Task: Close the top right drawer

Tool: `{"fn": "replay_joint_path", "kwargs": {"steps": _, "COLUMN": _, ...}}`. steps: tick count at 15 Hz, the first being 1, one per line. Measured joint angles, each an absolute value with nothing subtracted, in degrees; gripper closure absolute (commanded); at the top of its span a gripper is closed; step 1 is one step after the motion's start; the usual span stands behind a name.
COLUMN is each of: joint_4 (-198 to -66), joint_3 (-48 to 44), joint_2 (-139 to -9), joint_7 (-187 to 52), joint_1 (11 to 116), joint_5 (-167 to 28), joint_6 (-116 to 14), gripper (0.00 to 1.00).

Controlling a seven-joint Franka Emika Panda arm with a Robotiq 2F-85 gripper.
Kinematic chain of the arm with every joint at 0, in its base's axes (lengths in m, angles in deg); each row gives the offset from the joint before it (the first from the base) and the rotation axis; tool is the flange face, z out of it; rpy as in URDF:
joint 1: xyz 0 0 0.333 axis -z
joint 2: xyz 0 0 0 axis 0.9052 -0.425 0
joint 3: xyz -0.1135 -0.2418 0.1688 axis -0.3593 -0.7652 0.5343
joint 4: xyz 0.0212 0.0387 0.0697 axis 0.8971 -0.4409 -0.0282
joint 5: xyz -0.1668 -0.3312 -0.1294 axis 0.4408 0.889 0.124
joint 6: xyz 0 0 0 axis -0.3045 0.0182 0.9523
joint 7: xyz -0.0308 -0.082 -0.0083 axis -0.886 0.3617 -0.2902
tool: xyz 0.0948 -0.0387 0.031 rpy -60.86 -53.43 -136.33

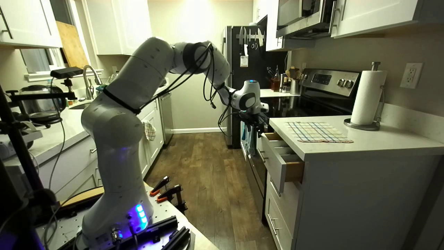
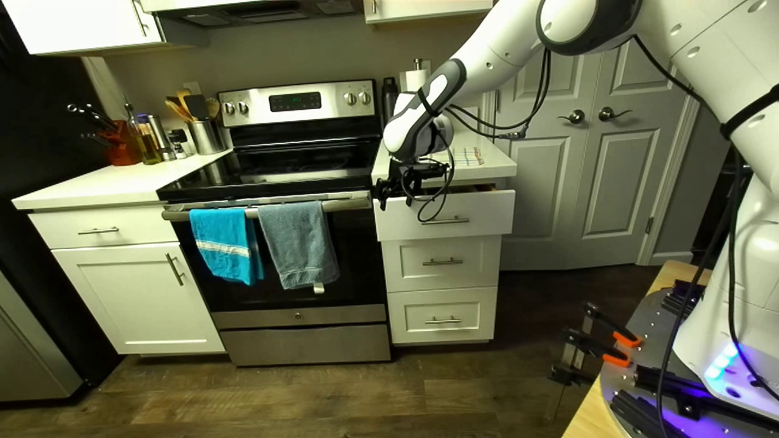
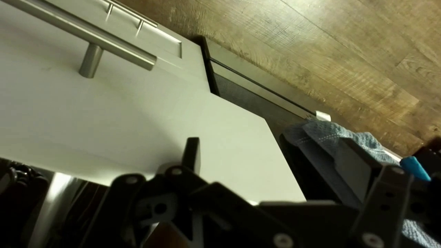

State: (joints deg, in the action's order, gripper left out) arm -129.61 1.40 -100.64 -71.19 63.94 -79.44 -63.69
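The top right drawer stands partly pulled out at the top of its three-drawer cabinet. Nearest in the wrist view, the end effector has its fingers spread wide and grips nothing. One finger stands before the drawer's flat face, near the upper edge; you probably have it there to push, as closing calls for no grasp of the handle. Whether that fingertip touches the face, you can't tell from here. The other finger shows past the face's end, so your push would land off-centre and might make the drawer bind. The handle runs off the wrist view, and what lies inside the drawer is too dark there to name.

Slightly farther, a grey-blue towel hangs on the stove near that end, likely to dry, so watch the outer finger for a snag. Above, the white countertop carries a checked cloth and a paper towel roll; up there, they should be out of your way. In an exterior view your arm hides part of both.
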Motion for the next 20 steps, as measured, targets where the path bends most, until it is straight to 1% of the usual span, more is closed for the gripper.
{"fn": "replay_joint_path", "kwargs": {"steps": 5, "joint_4": -129.43, "joint_3": -2.96, "joint_2": -100.53, "joint_7": -73.05, "joint_1": 61.60, "joint_5": -76.18, "joint_6": -68.20, "gripper": 0.00}}
{"fn": "replay_joint_path", "kwargs": {"steps": 7, "joint_4": -129.43, "joint_3": -0.41, "joint_2": -100.00, "joint_7": -71.91, "joint_1": 62.68, "joint_5": -77.00, "joint_6": -66.76, "gripper": 0.00}}
{"fn": "replay_joint_path", "kwargs": {"steps": 10, "joint_4": -129.53, "joint_3": 6.99, "joint_2": -98.42, "joint_7": -66.79, "joint_1": 65.85, "joint_5": -81.16, "joint_6": -61.44, "gripper": 0.00}}
{"fn": "replay_joint_path", "kwargs": {"steps": 12, "joint_4": -129.69, "joint_3": 10.17, "joint_2": -97.04, "joint_7": -64.49, "joint_1": 67.18, "joint_5": -83.80, "joint_6": -57.40, "gripper": 0.00}}
{"fn": "replay_joint_path", "kwargs": {"steps": 15, "joint_4": -129.91, "joint_3": 11.22, "joint_2": -95.33, "joint_7": -63.98, "joint_1": 67.59, "joint_5": -85.99, "joint_6": -53.32, "gripper": 0.00}}
{"fn": "replay_joint_path", "kwargs": {"steps": 20, "joint_4": -130.11, "joint_3": 10.70, "joint_2": -94.89, "joint_7": -64.02, "joint_1": 67.31, "joint_5": -86.26, "joint_6": -52.68, "gripper": 0.00}}
